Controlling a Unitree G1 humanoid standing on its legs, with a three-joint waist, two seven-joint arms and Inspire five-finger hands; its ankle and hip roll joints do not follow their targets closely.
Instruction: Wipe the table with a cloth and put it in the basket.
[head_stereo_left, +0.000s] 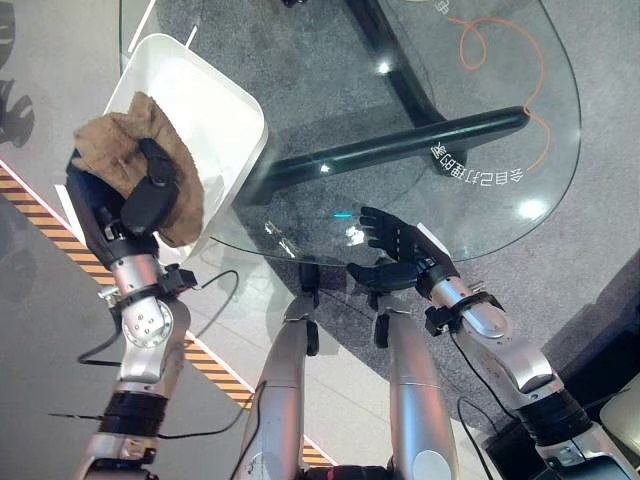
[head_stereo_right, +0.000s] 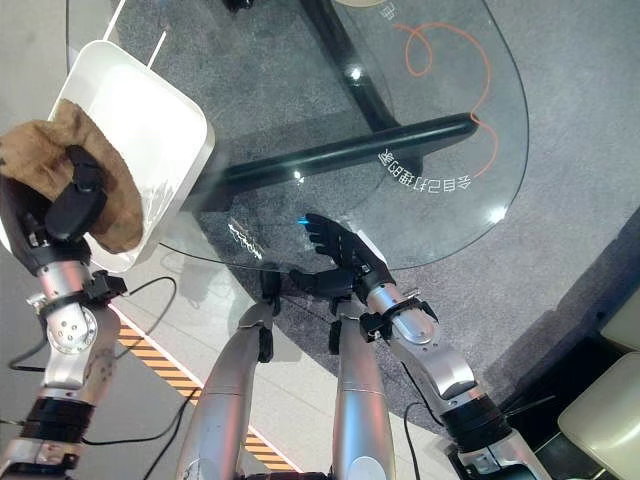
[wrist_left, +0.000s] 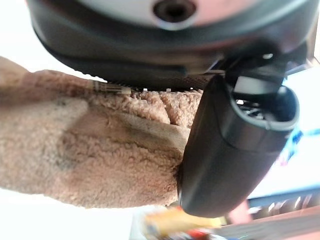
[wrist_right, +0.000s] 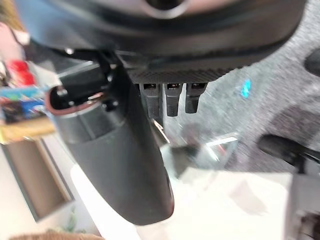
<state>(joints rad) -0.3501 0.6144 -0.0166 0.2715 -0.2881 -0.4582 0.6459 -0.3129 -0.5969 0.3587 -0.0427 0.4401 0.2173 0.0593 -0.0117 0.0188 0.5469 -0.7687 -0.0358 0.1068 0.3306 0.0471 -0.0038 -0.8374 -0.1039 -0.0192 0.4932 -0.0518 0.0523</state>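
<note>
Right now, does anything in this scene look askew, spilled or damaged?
Nothing stands out. The left hand grips the brown cloth over the white basket, and the right hand moves open above the glass table edge.

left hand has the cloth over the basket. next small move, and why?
Probably open the left hand to drop the cloth. It is gripped with the thumb curled over it, hanging above the white basket at the glass table's edge. The right hand moves open above the table's near edge.

white mirrored lettering (head_stereo_left: 478, 170) on the glass bench (head_stereo_left: 560, 110), upside down and not legible, an orange looping line (head_stereo_left: 500, 45) drawn beside it, nothing else readable
</note>
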